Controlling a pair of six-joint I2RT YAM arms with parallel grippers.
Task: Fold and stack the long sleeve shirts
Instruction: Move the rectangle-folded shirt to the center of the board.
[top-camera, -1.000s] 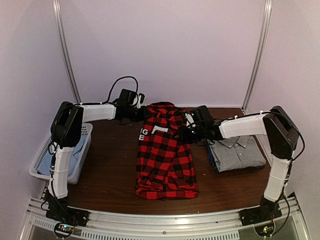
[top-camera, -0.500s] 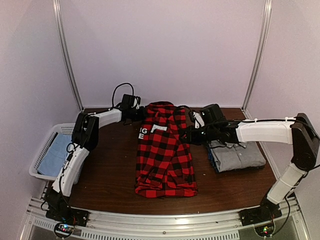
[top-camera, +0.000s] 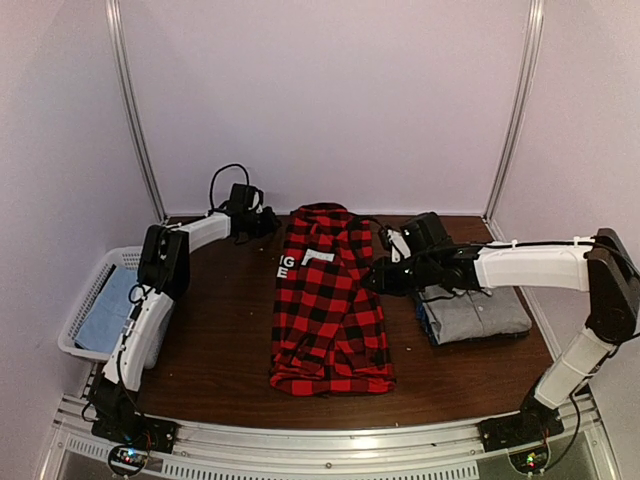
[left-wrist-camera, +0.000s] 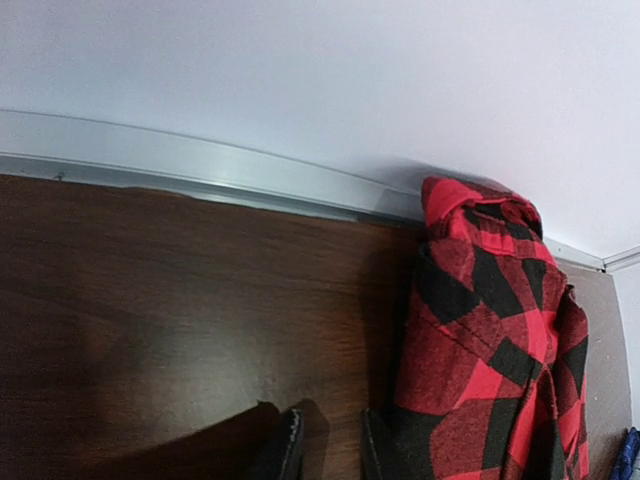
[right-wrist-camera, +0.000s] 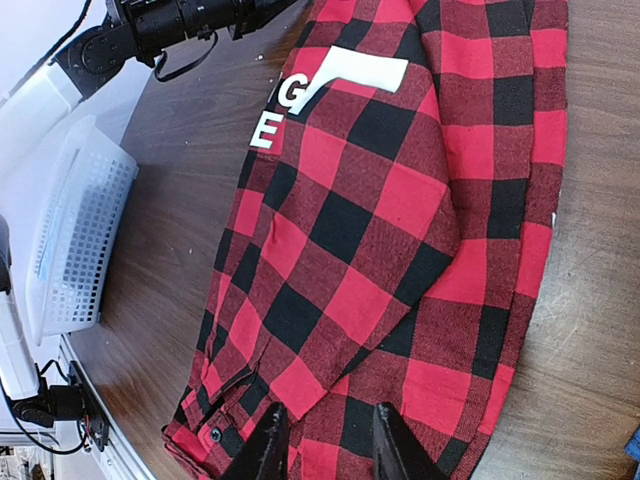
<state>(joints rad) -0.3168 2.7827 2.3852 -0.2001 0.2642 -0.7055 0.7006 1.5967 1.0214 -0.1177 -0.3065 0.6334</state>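
Above brown desk (top-camera: 220, 340), hovering left tool (left-wrist-camera: 330, 455) and right tool (right-wrist-camera: 325, 445), narrowly parted, empty, flannel (top-camera: 330, 310) between; probably best pinching edges evenly.

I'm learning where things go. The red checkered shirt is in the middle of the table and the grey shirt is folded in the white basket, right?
Not quite. The grey shirt is folded on the table, right of the red checkered shirt, not in the white basket. The top external view shows it.

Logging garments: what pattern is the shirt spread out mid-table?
The flannel shirt is red-and-black buffalo check, clearest in the right wrist view.
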